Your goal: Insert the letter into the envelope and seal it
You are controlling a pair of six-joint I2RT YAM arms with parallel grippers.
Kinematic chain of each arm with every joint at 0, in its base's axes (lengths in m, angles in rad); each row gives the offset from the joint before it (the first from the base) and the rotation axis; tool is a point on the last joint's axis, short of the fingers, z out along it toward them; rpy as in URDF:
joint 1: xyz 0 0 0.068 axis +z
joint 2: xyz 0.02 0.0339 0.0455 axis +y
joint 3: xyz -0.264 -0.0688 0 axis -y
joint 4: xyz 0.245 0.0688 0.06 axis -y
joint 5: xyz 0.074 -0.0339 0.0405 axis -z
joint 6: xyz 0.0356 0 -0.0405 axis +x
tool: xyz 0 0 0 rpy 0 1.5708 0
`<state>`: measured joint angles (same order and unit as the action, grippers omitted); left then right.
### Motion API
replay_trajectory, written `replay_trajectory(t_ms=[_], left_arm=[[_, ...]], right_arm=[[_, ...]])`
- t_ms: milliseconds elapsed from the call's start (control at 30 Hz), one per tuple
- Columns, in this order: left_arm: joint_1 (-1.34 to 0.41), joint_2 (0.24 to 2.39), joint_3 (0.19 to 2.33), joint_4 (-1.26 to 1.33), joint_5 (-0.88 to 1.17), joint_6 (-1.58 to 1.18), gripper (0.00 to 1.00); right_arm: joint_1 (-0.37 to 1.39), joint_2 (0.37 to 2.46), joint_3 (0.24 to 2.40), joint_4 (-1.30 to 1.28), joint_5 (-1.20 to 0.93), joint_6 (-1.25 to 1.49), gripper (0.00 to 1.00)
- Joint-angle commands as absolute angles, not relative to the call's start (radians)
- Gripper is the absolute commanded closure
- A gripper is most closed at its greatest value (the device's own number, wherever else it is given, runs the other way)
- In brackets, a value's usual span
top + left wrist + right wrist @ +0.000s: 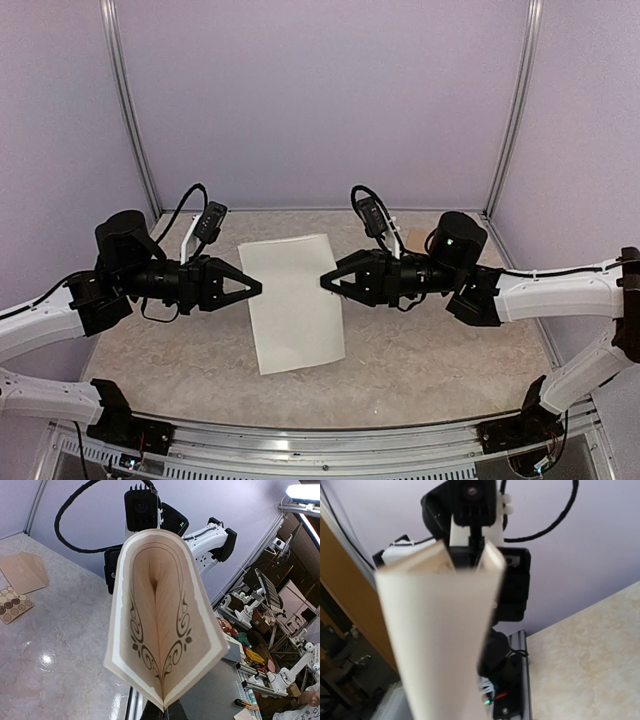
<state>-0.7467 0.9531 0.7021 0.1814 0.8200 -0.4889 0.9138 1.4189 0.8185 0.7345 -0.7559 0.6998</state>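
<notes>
We find the letter (295, 300) suspended over the middle of the table (430, 350), held off the surface between the two grippers. In the top view its plain white face is turned upward. In the left wrist view its printed face, with dark ornamental border and faint ruled lines, bows into a deep trough that narrows to a pinched crease at the near edge. In the right wrist view the sheet is blurred and shows only its plain side, curved along its length.

The left gripper (255, 288) sits over the left half of the table, its fingers brought together on the letter's left edge. The right gripper (325, 282) sits over the right half of the table, its fingers closing on the letter's right edge. The two grippers face each other at roughly the same level.

The envelope (22, 572), tan, lies flat on the far right part of the table. The sticker card (12, 605), carrying round gold and brown stickers, also lies on the table there, just beside the envelope.
</notes>
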Motion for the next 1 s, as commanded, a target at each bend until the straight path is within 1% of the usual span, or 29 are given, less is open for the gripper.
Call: replay_trajectory(t_ms=[0, 33, 167, 233, 267, 300, 333, 433, 500, 533, 567, 600, 667, 700, 733, 767, 833, 867, 900, 933, 967], left_arm=[[-0.758, 0.959, 0.729, 0.158, 0.845, -0.456, 1.0], [-0.759, 0.959, 0.73, 0.156, 0.844, -0.454, 1.0], [-0.763, 0.96, 0.732, 0.148, 0.848, -0.449, 1.0], [-0.764, 0.962, 0.733, 0.146, 0.85, -0.447, 1.0], [-0.765, 0.963, 0.733, 0.144, 0.851, -0.446, 1.0], [-0.766, 0.964, 0.733, 0.144, 0.851, -0.445, 1.0], [-0.766, 0.964, 0.733, 0.141, 0.851, -0.444, 1.0], [-0.768, 0.966, 0.735, 0.137, 0.85, -0.439, 1.0], [-0.77, 0.966, 0.735, 0.135, 0.85, -0.439, 1.0], [-0.771, 0.966, 0.735, 0.135, 0.851, -0.437, 1.0], [-0.771, 0.968, 0.735, 0.134, 0.853, -0.436, 1.0], [-0.773, 0.968, 0.735, 0.134, 0.852, -0.436, 1.0], [-0.775, 0.971, 0.735, 0.131, 0.853, -0.434, 1.0], [-0.776, 0.971, 0.735, 0.13, 0.853, -0.434, 1.0], [-0.777, 0.971, 0.735, 0.13, 0.853, -0.433, 1.0], [-0.777, 0.971, 0.735, 0.13, 0.852, -0.433, 1.0], [-0.779, 0.972, 0.735, 0.129, 0.853, -0.433, 1.0], [-0.78, 0.971, 0.735, 0.129, 0.852, -0.433, 1.0], [-0.78, 0.971, 0.735, 0.129, 0.852, -0.433, 1.0], [-0.782, 0.971, 0.735, 0.129, 0.852, -0.433, 1.0], [-0.784, 0.971, 0.733, 0.129, 0.851, -0.433, 1.0]], right_arm=[[0.904, 1.421, 0.853, 0.744, -0.755, 0.697, 0.82], [0.901, 1.42, 0.854, 0.748, -0.753, 0.699, 1.0], [0.896, 1.418, 0.858, 0.759, -0.758, 0.704, 1.0], [0.893, 1.425, 0.866, 0.763, -0.762, 0.712, 0.68], [0.891, 1.427, 0.864, 0.773, -0.762, 0.716, 0.71], [0.891, 1.428, 0.866, 0.78, -0.762, 0.719, 0.89], [0.89, 1.428, 0.865, 0.784, -0.759, 0.722, 1.0], [0.886, 1.424, 0.862, 0.796, -0.753, 0.726, 1.0], [0.882, 1.425, 0.864, 0.795, -0.753, 0.731, 0.77], [0.882, 1.425, 0.865, 0.799, -0.752, 0.732, 0.79], [0.88, 1.425, 0.866, 0.8, -0.749, 0.731, 0.96], [0.88, 1.424, 0.866, 0.799, -0.744, 0.731, 1.0], [0.877, 1.423, 0.868, 0.8, -0.742, 0.733, 1.0], [0.875, 1.425, 0.87, 0.8, -0.743, 0.735, 0.91], [0.874, 1.425, 0.871, 0.803, -0.744, 0.737, 0.93], [0.873, 1.424, 0.871, 0.811, -0.743, 0.738, 1.0], [0.872, 1.423, 0.87, 0.815, -0.738, 0.737, 1.0], [0.87, 1.423, 0.873, 0.813, -0.738, 0.739, 0.96], [0.868, 1.425, 0.875, 0.816, -0.738, 0.742, 0.86], [0.865, 1.425, 0.877, 0.82, -0.738, 0.744, 0.92], [0.864, 1.426, 0.875, 0.825, -0.734, 0.748, 1.0]])
